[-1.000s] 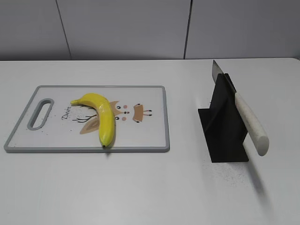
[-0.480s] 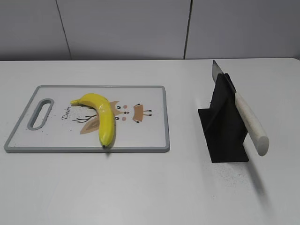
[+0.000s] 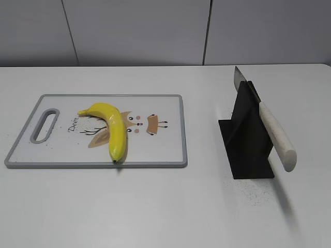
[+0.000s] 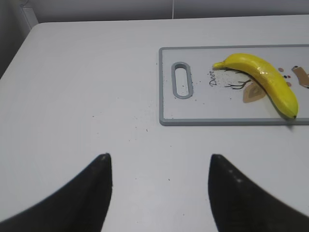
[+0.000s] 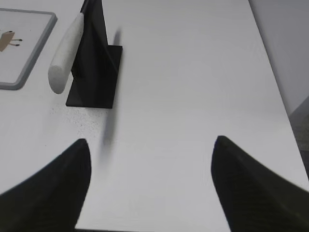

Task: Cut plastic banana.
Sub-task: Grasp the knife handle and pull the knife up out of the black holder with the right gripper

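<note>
Surface point(image 3: 155, 206): white, matte, wide; carries everything listed below. Fine dark specks scattered on it near the board's handle end and in front of the stand.

Cutting board point(image 3: 170, 150): white with grey rim, lying flat on the left half of the surface. Oblong handle slot at its left end; cartoon deer print and the word "Deer" near the middle.

Knife stand point(image 3: 248, 144): black, upright, on the right half of the surface, well apart from the board.

Knife point(image 3: 274, 134): resting in the stand at a slant, steel blade tip pointing up and away, pale handle sloping down toward the near side and overhanging the stand.

Left claw point(image 4: 159, 166): two dark fingers point(image 4: 91, 193) spread wide, nothing between them. Hovering over bare surface on the near side of the board's handle end.

Right claw point(image 5: 149, 150): two dark fingers point(image 5: 63, 179) likewise spread wide and holding nothing. Over bare surface on the near right side, knife stand ahead and to its left.

Plastic banana point(image 3: 114, 129): glossy yellow, whole, curved, lying on the cutting board over the deer print. Stem end toward the handle slot, dark tip at the board's near edge. In the left wrist view it lies ahead and to the right of the left claw, well apart from it; it does not appear in the right wrist view.
</note>
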Controlling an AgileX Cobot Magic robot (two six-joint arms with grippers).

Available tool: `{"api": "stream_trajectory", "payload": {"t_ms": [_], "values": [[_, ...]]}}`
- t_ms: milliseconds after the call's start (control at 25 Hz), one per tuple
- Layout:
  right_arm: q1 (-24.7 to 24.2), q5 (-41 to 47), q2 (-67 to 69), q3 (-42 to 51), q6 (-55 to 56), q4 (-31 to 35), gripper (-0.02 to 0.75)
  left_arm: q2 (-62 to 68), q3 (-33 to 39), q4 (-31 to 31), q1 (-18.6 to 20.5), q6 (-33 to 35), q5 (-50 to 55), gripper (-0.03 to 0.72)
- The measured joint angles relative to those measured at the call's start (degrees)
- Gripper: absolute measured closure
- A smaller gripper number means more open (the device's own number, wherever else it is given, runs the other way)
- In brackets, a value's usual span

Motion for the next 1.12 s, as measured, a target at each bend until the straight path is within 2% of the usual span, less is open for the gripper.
{"api": "stream_trajectory", "payload": {"t_ms": [280, 640, 960, 1120], "values": [[0.00, 1.01, 14.12, -5.93, 0.00, 1.93, 0.115, 0.00, 0.00, 0.00, 0.00, 0.00, 0.00, 0.097], [2.40, 3.32, 30.53, -13.14, 3.06, 5.48, 0.175, 0.00, 0.00, 0.00, 0.00, 0.00, 0.00, 0.097], [10.65, 4.19, 44.38, -18.93, 4.08, 5.58, 0.181, 0.00, 0.00, 0.00, 0.00, 0.00, 0.00, 0.097], [12.85, 4.67, 52.11, -22.65, 4.08, 6.11, 0.181, 0.00, 0.00, 0.05, 0.00, 0.00, 0.00, 0.097]]}}
